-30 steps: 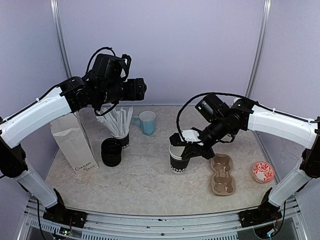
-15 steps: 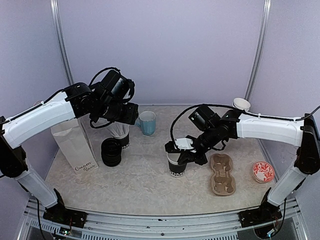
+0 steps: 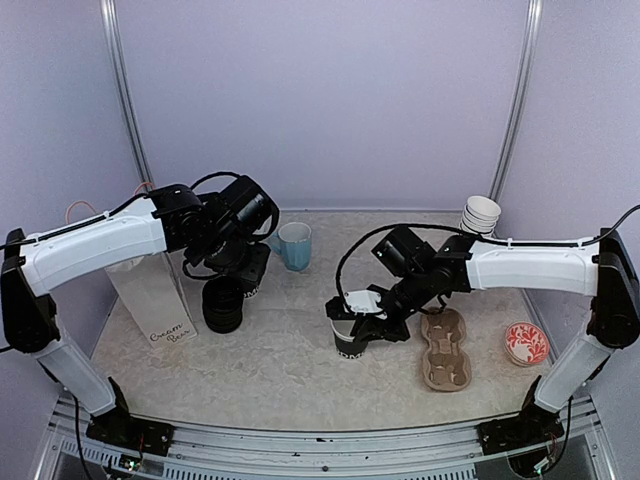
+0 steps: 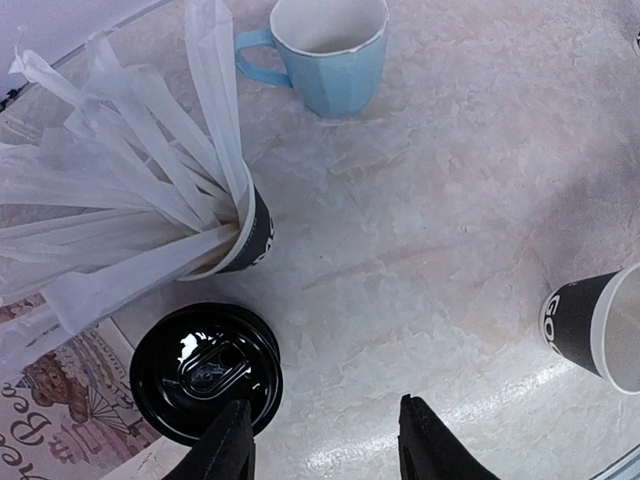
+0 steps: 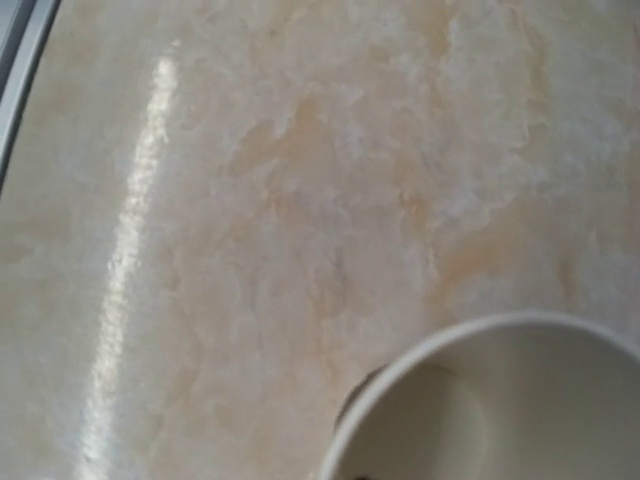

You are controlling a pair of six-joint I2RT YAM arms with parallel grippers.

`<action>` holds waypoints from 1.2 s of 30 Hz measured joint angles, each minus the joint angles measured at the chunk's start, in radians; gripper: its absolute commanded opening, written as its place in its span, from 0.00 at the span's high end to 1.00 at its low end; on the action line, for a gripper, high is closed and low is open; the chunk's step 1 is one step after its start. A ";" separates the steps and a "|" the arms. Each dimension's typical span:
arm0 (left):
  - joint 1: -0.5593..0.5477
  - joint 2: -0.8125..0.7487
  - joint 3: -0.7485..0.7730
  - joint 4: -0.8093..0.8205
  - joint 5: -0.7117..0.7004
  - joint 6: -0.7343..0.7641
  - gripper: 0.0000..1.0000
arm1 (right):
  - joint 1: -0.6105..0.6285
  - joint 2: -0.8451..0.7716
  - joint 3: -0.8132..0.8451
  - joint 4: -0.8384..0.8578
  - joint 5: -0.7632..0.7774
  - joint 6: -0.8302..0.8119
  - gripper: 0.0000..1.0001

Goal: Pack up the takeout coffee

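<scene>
One black paper cup (image 3: 350, 338) with white lettering stands lidless near the table's middle; it also shows in the left wrist view (image 4: 588, 326) and its white inside shows at the lower right of the right wrist view (image 5: 500, 410). My right gripper (image 3: 366, 314) is at its rim from the right, slightly open and opening; its fingers do not show in the right wrist view. A stack of black lids (image 3: 222, 305) stands left of it. My left gripper (image 3: 238, 276) is open and empty just above that lid stack (image 4: 205, 370), its left fingertip (image 4: 232, 440) over the stack's edge. A second black cup holds white wrapped sticks.
A brown pulp cup carrier (image 3: 445, 350) lies right of the cup. A black cup of white wrapped sticks (image 4: 245, 235), a light blue mug (image 3: 293, 245), a white paper bag (image 3: 150, 295), a stack of white cups (image 3: 480, 213) and a red patterned dish (image 3: 526, 343) stand around.
My left arm has come down from high up to just over the lid stack. My right arm has lowered the black cup and shifted it slightly left.
</scene>
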 measured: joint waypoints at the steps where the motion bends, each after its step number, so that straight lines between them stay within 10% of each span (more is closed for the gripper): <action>1: -0.001 0.005 -0.004 -0.003 0.003 -0.004 0.52 | 0.002 0.000 0.000 0.000 -0.001 0.003 0.74; 36: 0.027 0.265 -0.029 -0.103 -0.073 -0.159 0.63 | -0.016 -0.100 0.074 -0.120 -0.064 0.026 0.64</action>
